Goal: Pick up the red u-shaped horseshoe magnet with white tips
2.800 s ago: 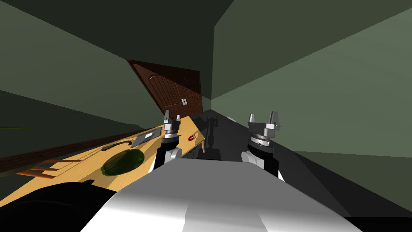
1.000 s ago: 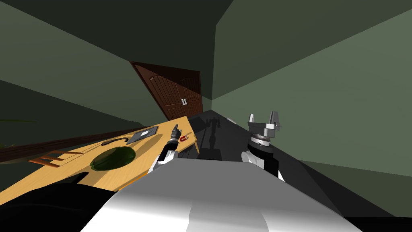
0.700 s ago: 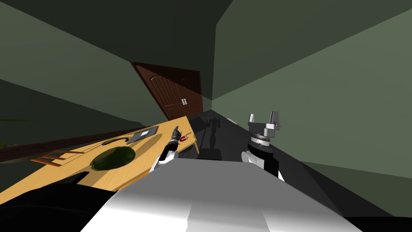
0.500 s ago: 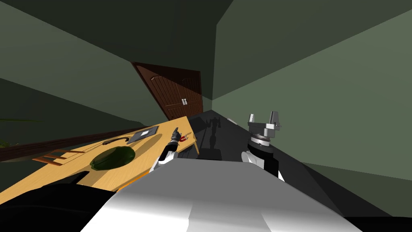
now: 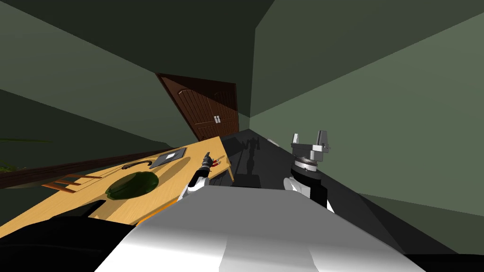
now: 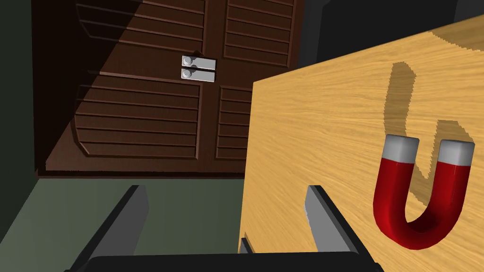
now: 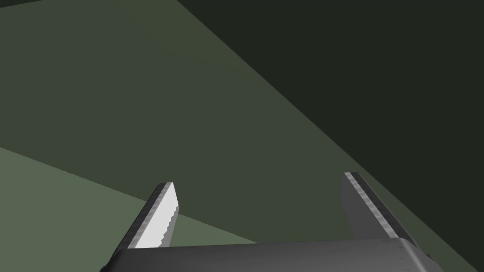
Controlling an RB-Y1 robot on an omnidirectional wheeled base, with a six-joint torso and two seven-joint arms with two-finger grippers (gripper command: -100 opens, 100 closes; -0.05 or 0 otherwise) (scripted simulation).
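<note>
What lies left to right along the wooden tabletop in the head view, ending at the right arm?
In order: dark green round dish → flat grey rectangular slab → left gripper, open → red U-shaped horseshoe magnet with white tips → right gripper, open.

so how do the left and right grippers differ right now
The left gripper reaches low over the wooden table, the red magnet just outside one finger; the right gripper points up off the table, above the dark floor, nothing near it. In the head view the left gripper looks small and far, the right gripper larger and nearer. Both are open and empty.
</note>
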